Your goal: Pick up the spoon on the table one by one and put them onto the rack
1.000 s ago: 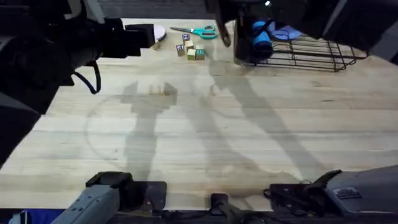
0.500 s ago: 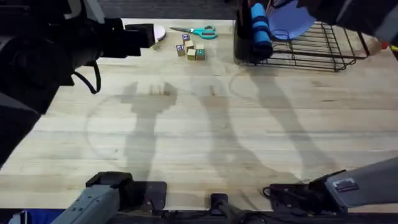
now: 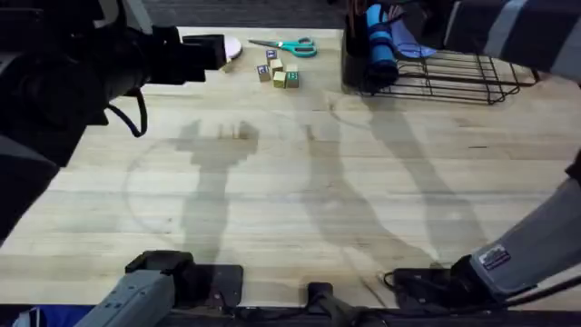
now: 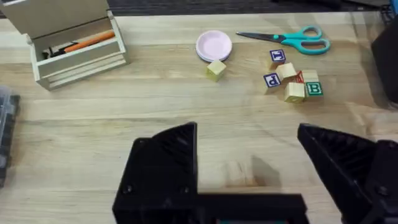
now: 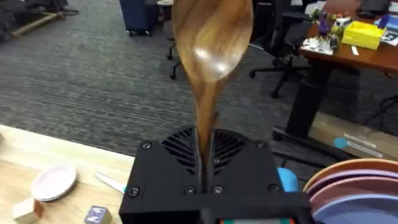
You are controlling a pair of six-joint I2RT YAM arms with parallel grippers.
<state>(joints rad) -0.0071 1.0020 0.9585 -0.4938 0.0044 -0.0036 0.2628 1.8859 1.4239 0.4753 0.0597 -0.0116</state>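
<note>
I have the right end effector [image 5: 202, 163] clamped on the spoon [image 5: 210, 46] — the handle is pinched between the two black fingers and the oval bowl stands straight out ahead of them, over the room's grey carpet beyond the tabletop's far edge. In the right wrist view, pink and blue plates [image 5: 354, 186] sit just beside the end effector. From overhead, the right arm [image 3: 522, 259] rises from its base and passes large and dark above the rack [image 3: 454, 77], which lies at the tabletop's [image 3: 290, 200] far right corner with its black utensil holder [image 3: 356, 54] at the end nearer the middle; a blue roll [image 3: 379, 47] leans against that holder.

Left of the rack, near the far edge, lie the teal scissors [image 3: 286, 45], a cluster of letter blocks [image 3: 277, 74] and a small pink dish [image 3: 232, 47]. Nearer than the rack, the planks are open all the way to the arm bases — broad room to move.

The left arm [image 3: 82, 73] is stretched high across the far left, well apart from the rack. Its end effector [image 4: 255, 180] hangs over bare wood with fingers spread apart, gripping nothing, facing the blocks and a beige box stand [image 4: 71, 37].
</note>
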